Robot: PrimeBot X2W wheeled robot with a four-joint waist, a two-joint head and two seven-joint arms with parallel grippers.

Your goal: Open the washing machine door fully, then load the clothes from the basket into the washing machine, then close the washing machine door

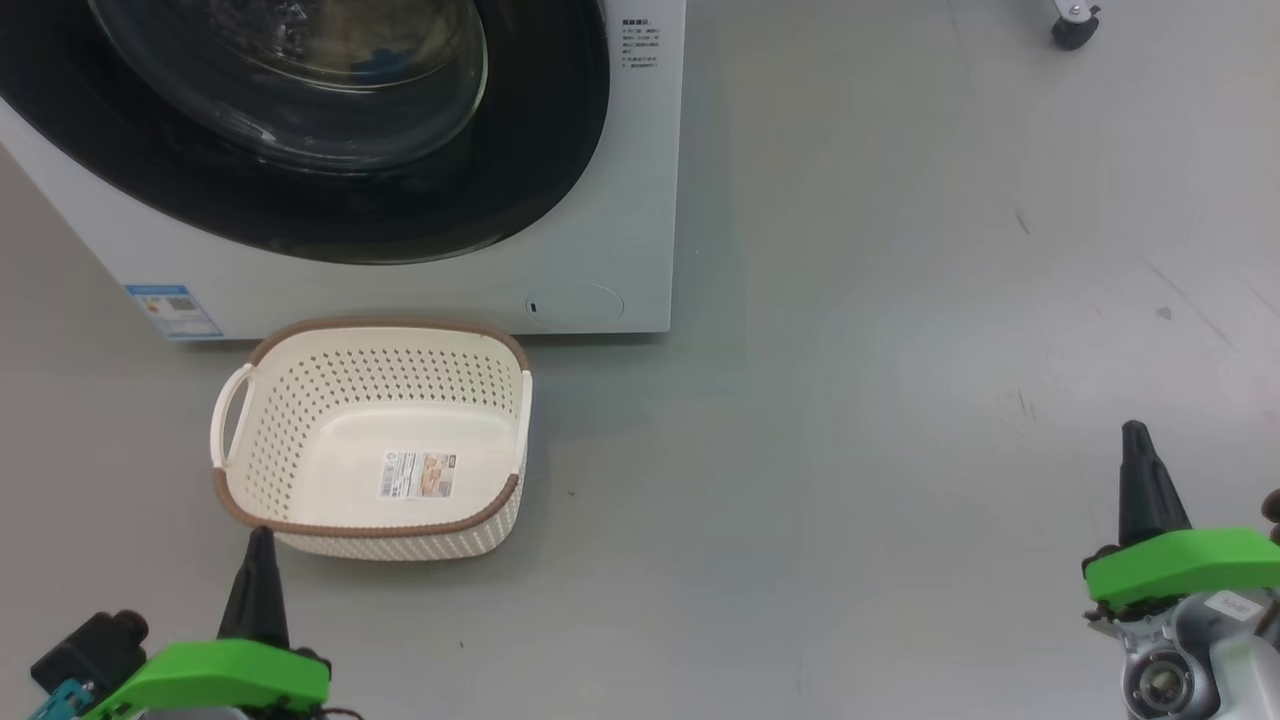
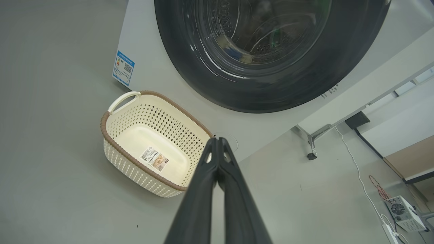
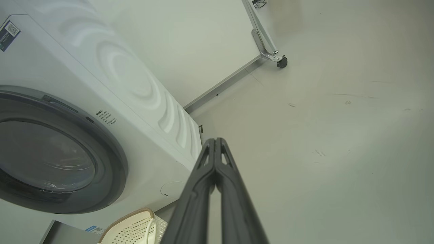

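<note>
- Left gripper [image 1: 260, 548]: fingers pressed together, nothing between them. It is held well above the floor [image 1: 850, 450], its tip well short of the near rim of the basket [image 1: 400, 324]. Hazard: only a long move forward and down from here could strike that rim and shove or tip the light basket.
- Basket: upright on the floor, close to the bottom edge of the washing machine [image 1: 630, 200] front. It holds nothing, and its label sticker is bare. Hazard: it sits below the door's swing, so a reopened door or a turn of the wheeled base could clip it.
- Washing machine door [image 1: 545, 150]: lies flat against the front. Whether the latch has caught cannot be told. Hazard: an unlatched door would drift open and leave the last step undone.
- Clothes [image 2: 231, 51]: a faint yellow-and-blue patch behind the glass, judged to be the load in the drum. Hazard: fabric caught at the gasket, which is hidden, would stop the door sealing.
- Right gripper [image 1: 1135, 438]: fingers closed on each other and empty, well apart from the machine over open floor. Hazard: low. A sweep to the left could still meet the cabinet's right front corner.
</note>
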